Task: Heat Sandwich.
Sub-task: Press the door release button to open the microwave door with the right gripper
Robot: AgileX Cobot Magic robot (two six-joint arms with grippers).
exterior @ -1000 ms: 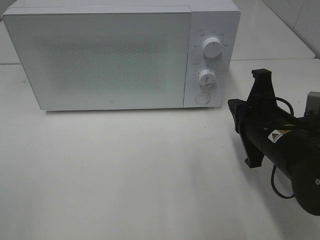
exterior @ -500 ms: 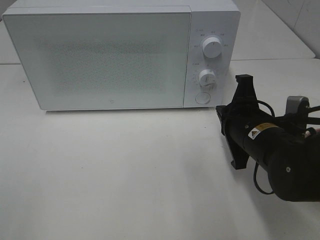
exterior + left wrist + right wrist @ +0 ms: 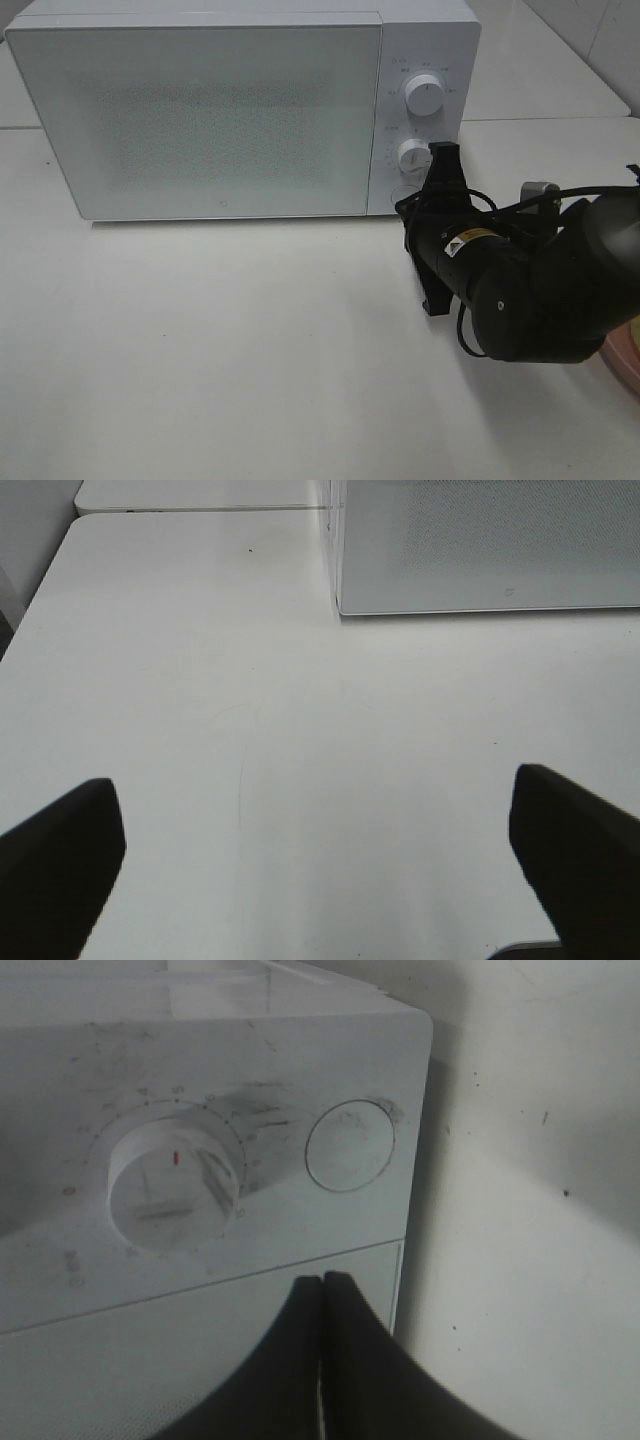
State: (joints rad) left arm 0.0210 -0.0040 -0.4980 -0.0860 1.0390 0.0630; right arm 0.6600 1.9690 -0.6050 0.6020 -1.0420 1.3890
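Microwave [image 3: 220,120] fills the upper left of the high view, standing on the white table [image 3: 250,350]. Its door [image 3: 200,115] is closed.

The control panel is on its right side: upper dial [image 3: 426,95], lower dial [image 3: 414,155], round button [image 3: 348,1146] under that.

Right gripper [image 3: 408,208] is right of centre in the high view, up against the lower corner of the control panel and covering most of the button from that camera. On the right wrist cam its jaws are pressed together, with only a thin seam between the two dark fingers [image 3: 290,1360] and nothing held. The tips point at the panel face, near the lower dial and button. I can't tell if they touch it.

Left gripper [image 3: 312,785] only shows on its own wrist cam. Its jaws are spread wide, one finger [image 3: 60,860] in each lower corner of that frame, with bare table between them and nothing gripped. The microwave's bottom edge is in that frame's upper right.

I can't locate the sandwich; no camera shows it. The only hint is a sliver of pink plate [image 3: 622,352] at the right edge of the high view, mostly hidden behind the right arm, and I can't see what's on it.
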